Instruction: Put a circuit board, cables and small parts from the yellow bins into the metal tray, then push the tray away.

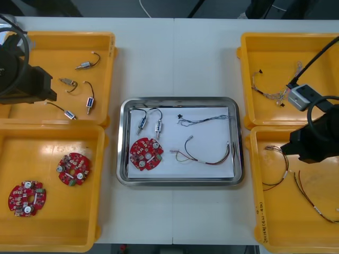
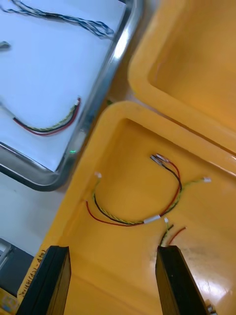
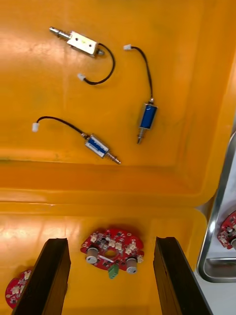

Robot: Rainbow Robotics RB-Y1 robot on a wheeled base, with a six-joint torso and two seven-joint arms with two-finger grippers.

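one circuit board [image 3: 15, 291] cut off at the edge, tray [image 3: 209, 261] mostly out of frame

Bright polished metal on the tray [image 1: 180, 182], rim mirror-like; its inside white, matt, paper-like. Smooth, glossy yellow plastic bins [image 1: 58, 53], glare patches on their floors. Red boards [image 1: 146, 154], matt, studded with small shiny components. The small metal parts [image 3: 82, 42]: bare silver or blue-sleeved bodies, thin black leads. Thin plastic-coated cables [image 2: 44, 131]. Pale tabletop [image 1: 175, 58], smooth, dull. Matt black fingers [image 2: 49, 280] on the right pincer [image 2: 112, 251].
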